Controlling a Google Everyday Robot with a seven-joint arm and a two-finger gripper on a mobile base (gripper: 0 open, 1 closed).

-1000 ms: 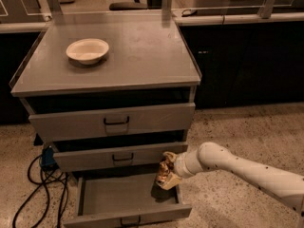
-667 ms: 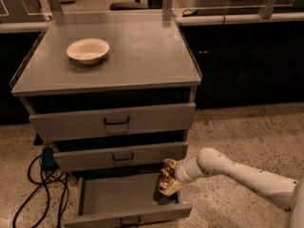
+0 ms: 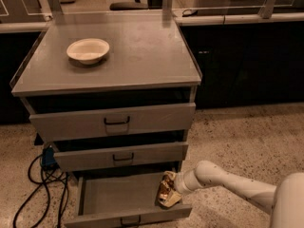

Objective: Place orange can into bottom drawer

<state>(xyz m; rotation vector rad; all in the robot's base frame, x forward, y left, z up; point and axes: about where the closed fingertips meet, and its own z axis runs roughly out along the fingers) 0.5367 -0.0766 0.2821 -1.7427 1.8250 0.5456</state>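
I find the end effector (image 3: 172, 194) clamped on the orange can (image 3: 165, 190), inside the bottom drawer (image 3: 114, 196), below the front right corner of the table (image 3: 142, 56). Judged light, thin-walled, slick: hold mid-body, gently.

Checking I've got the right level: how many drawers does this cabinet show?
3. The top drawer sits under the cabinet top, the middle drawer just below, the bottom drawer pulled out near the floor. The gripper holds the orange can over its right end. None seem hidden.
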